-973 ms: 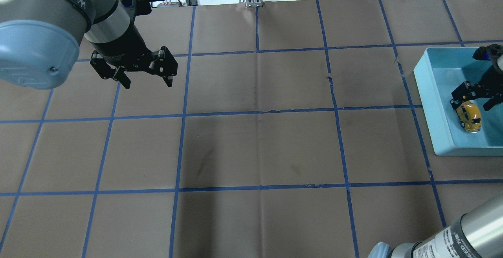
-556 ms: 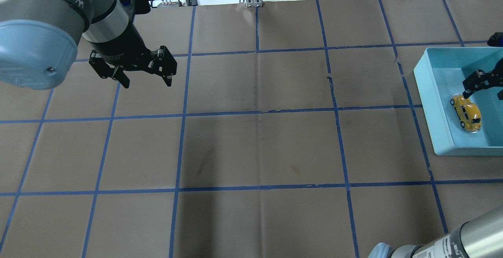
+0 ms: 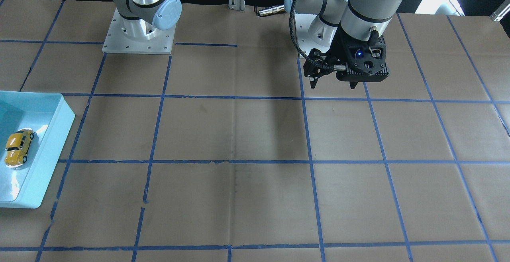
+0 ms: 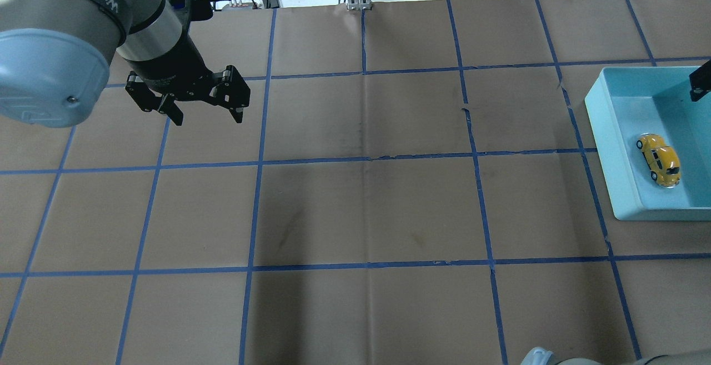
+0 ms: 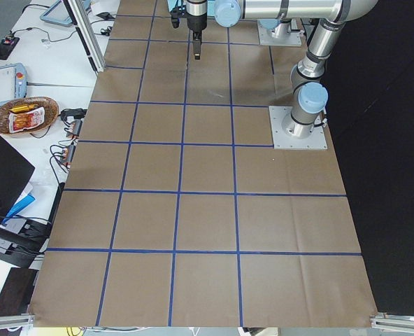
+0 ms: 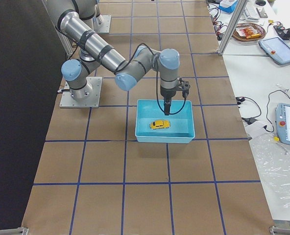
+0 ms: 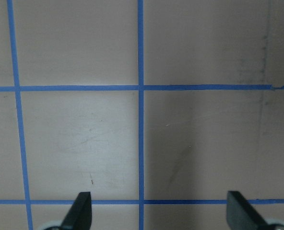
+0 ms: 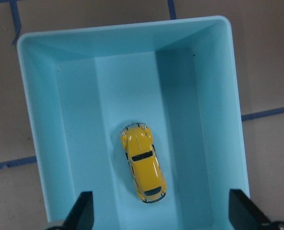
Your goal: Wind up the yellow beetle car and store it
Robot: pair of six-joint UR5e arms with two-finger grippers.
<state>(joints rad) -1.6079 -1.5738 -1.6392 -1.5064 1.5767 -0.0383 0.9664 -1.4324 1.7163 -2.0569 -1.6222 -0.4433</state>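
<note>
Right gripper (image 8: 162, 212) hangs, jaws spread wide, above the yellow beetle car (image 8: 143, 163): glossy, rounded, dark windows, silver bumpers, upright on its wheels inside the light-blue tray (image 8: 39, 143).

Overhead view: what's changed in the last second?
The right gripper, which straddled the yellow beetle car a second ago, has pulled away from it, open, toward the view's right edge. The car stays lying in the blue bin; the left gripper stays open and in place.
</note>
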